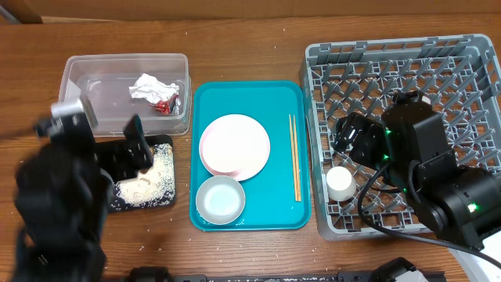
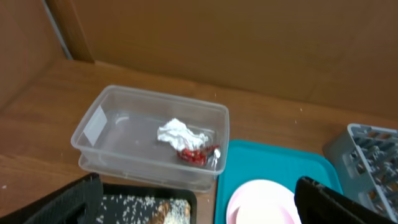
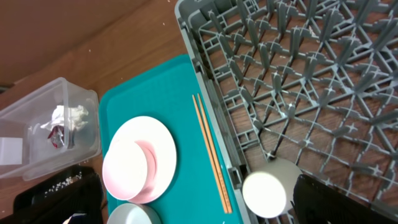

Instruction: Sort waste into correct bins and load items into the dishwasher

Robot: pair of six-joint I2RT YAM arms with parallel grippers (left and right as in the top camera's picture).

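Note:
The clear tub (image 1: 82,78) holds the crumpled white tissue (image 1: 147,86) and red wrapper (image 1: 165,104); both also show in the left wrist view (image 2: 177,132) (image 2: 194,155). Rice and brown scraps (image 1: 149,182) lie in the black tray (image 1: 166,202). My left gripper (image 1: 129,153) (image 2: 196,211) is open and empty above that tray. The pink-white plate (image 1: 235,145), the bowl (image 1: 220,199) and the chopsticks (image 1: 294,157) lie on the teal tray. A white cup (image 1: 340,183) (image 3: 264,193) stands in the grey rack (image 1: 470,63). My right gripper (image 1: 356,141) (image 3: 199,208) is open above the rack's left side, near the cup.
The teal tray (image 1: 286,98) lies between the black tray and the rack. The rack's upright pegs (image 3: 298,74) fill its floor. Bare wooden table (image 1: 235,47) runs along the back, with a brown wall behind it.

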